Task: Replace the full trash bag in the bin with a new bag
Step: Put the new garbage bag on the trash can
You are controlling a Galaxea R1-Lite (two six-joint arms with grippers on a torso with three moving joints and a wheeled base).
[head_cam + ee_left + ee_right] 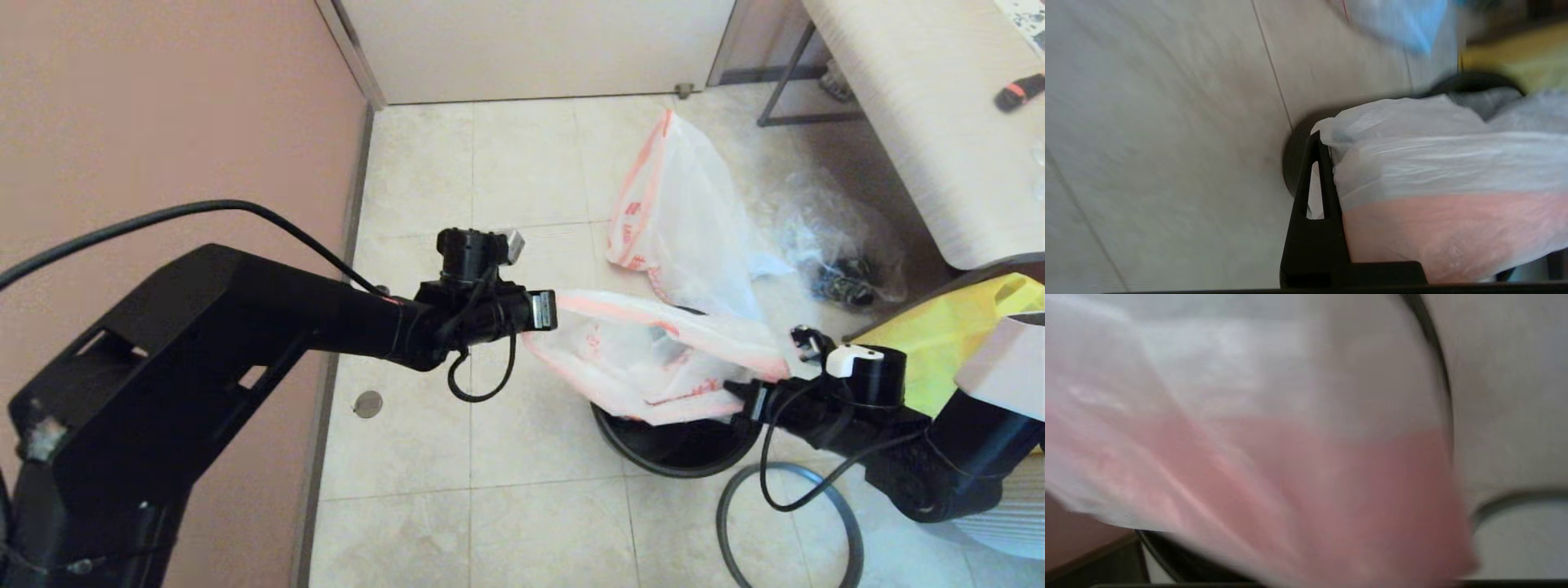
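Observation:
The new bag [645,359], thin white plastic with a pink-red edge band, hangs stretched between my two grippers just above the mouth of the bin [678,445], a small round black bucket on the floor tiles. My left gripper [544,312] is shut on the bag's left edge; in the left wrist view its black fingers [1312,183] pinch the plastic [1433,171] over the bin's edge [1290,163]. My right gripper [747,396] is shut on the bag's right edge. The bag [1290,477] covers its fingers in the right wrist view. The full trash bag [682,220] stands on the floor behind the bin.
The dark grey rim ring [739,498] lies on the floor right of the bin, under my right arm. A clear bag with dark items [841,253] sits by a table [922,122] at the back right. A yellow tote [955,343] is at the right; a wall [163,106] runs along the left.

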